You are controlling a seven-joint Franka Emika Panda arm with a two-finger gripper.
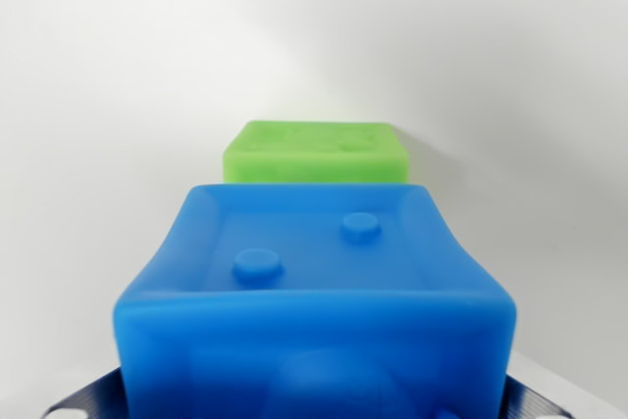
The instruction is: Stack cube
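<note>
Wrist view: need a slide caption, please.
Blue cube fills the foreground between the tool's pads, green cube behind it on white surface.

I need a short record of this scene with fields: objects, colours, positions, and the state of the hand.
view: wrist view only
near object: blue cube, two round studs on its top face, fills the lower frame
far object: green cube, behind the blue cube, partly hidden by it
contact between cubes: cannot tell
surface: plain white
hand: dark parts at the bottom corners beside the blue cube; open or shut cannot be told
stack: not yet made
</note>
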